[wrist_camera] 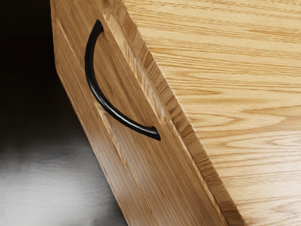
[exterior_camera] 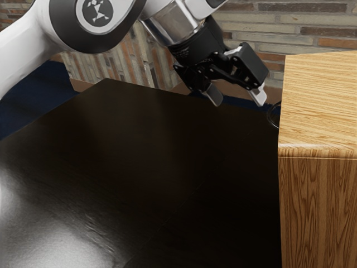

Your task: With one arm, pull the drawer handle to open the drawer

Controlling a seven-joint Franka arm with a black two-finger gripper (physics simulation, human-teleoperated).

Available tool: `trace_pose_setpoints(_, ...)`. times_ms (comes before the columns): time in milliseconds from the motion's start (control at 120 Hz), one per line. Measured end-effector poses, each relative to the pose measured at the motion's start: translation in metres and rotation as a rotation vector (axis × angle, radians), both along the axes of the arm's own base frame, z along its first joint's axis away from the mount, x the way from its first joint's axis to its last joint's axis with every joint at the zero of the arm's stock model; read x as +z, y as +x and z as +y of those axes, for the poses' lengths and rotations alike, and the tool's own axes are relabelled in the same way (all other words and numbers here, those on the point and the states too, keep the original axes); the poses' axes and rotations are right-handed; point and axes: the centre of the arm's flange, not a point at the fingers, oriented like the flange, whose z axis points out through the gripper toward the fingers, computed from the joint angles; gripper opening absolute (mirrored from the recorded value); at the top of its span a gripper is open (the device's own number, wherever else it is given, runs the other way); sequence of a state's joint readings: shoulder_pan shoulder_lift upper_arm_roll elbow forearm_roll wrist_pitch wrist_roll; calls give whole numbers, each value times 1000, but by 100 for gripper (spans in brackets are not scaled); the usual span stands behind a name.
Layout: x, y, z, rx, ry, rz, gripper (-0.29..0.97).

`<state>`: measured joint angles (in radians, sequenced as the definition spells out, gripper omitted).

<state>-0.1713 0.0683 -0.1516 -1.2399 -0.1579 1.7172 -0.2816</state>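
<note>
in the exterior view the white arm (exterior_camera: 33,39) comes in from the upper left and bends down toward the exterior view's right. its black gripper (exterior_camera: 239,101) hangs above the far part of the dark table (exterior_camera: 139,167). the two fingers (exterior_camera: 215,96) stand spread and released, with nothing between them. the wooden cabinet (exterior_camera: 318,139) stands at the exterior view's right. a sliver of the black drawer handle (exterior_camera: 270,115) curves out from its left face, just beside and slightly below the nearer fingertip, not touching it. open tabletop stretches to the exterior view's left of the cabinet, with a brick wall (exterior_camera: 312,28) behind.

in the wrist view the drawer handle (wrist_camera: 88,61) is a thin black arc on the drawer front (wrist_camera: 136,169), bowing away from a shallow recess. the front sits flush under the bevelled edge of the cabinet top (wrist_camera: 225,94). glossy dark table (wrist_camera: 37,179) lies on the handle's outer side.
</note>
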Motion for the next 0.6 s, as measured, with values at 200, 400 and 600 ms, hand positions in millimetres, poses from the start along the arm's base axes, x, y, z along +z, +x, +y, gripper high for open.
trace_pose_setpoints(200, -7, 14, 19, 76, 40, -4, 68)
trace_pose_setpoints(400, -20, 26, 24, 115, 59, 13, 68)
trace_pose_setpoints(600, -32, 32, 22, 132, 64, 32, 68)
